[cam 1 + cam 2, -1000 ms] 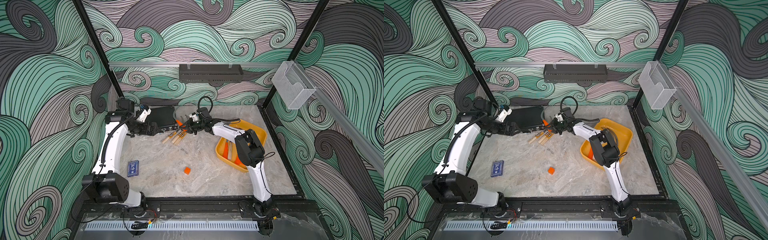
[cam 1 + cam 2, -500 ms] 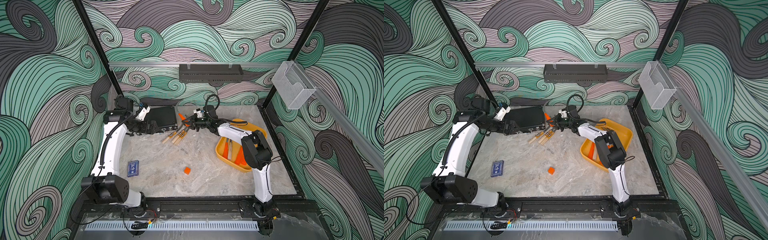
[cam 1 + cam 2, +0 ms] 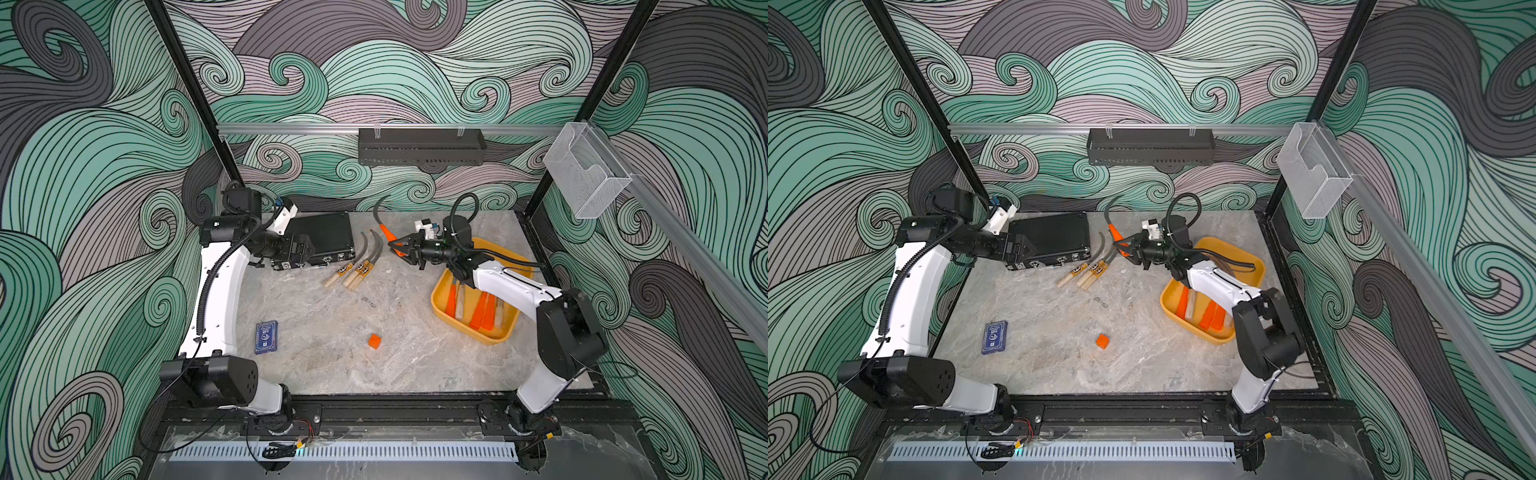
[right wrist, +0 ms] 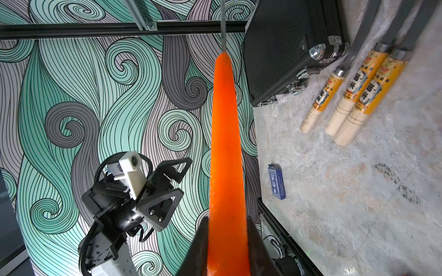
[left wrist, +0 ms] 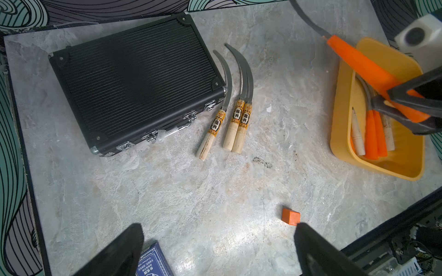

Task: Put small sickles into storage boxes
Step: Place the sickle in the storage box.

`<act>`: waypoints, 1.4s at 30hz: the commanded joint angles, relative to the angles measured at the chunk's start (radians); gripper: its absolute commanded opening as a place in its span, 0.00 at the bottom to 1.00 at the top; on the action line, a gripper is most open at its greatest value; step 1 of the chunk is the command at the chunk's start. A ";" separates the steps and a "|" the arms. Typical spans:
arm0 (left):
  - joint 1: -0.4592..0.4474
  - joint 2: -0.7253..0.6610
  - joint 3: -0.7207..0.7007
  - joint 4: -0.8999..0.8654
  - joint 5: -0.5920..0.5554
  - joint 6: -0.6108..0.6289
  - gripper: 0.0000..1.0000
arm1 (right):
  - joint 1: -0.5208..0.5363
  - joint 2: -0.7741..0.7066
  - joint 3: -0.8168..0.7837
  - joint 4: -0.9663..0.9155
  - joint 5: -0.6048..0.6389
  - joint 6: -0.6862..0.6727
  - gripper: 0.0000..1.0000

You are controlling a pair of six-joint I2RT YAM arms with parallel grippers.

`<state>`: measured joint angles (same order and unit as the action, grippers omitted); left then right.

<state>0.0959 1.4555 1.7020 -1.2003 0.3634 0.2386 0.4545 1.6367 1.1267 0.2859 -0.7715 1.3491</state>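
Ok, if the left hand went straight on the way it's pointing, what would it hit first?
Probably bare table, in the stretch between the cube and the butts of the wooden sickles. The open left hand points down there; depth is unclear, so it could touch those handles.

- Black ribbed case [image 3: 322, 237]: lies flat and closed at the back edge of the marble table top [image 3: 332, 365], metal latches on its front side.
- Blue card box [image 3: 266, 337]: flat, well in front of the case.
- Small orange cube [image 3: 374, 341]: well in front of the case, apart from the card box.
- Dark smudges [image 5: 263, 162]: between case and cube.
- Black slotted rack [image 3: 422, 146]: on the wall rail, above and behind the case.
- Clear bin [image 3: 586, 174]: on the side rail, far from the case.
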 commanded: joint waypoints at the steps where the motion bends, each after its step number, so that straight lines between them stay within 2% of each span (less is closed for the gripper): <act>1: 0.007 -0.017 0.030 -0.042 0.015 0.022 0.99 | -0.026 -0.127 -0.073 -0.080 -0.020 -0.060 0.10; 6: 0.007 -0.021 0.047 -0.063 0.031 0.025 0.98 | -0.081 -0.326 -0.178 -0.230 -0.027 -0.117 0.10; 14: 0.005 -0.026 0.065 -0.088 0.007 0.064 0.98 | -0.243 -0.648 -0.338 -0.443 -0.069 -0.151 0.10; 21: 0.005 -0.026 0.073 -0.112 0.003 0.071 0.98 | -0.378 -0.800 -0.421 -0.529 -0.128 -0.140 0.09; 26: 0.005 -0.061 0.047 -0.117 0.000 0.082 0.99 | -0.435 -0.836 -0.447 -0.565 -0.155 -0.152 0.09; 33: 0.006 -0.069 -0.001 -0.091 -0.006 0.082 0.99 | -0.476 -0.849 -0.493 -0.569 -0.101 -0.159 0.09; 42: 0.005 -0.007 -0.009 -0.031 0.021 0.084 0.99 | -0.514 -0.769 -0.509 -0.562 -0.034 -0.197 0.09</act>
<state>0.0963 1.4132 1.6897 -1.2568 0.3672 0.3080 -0.0490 0.8463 0.6109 -0.2962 -0.8364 1.1866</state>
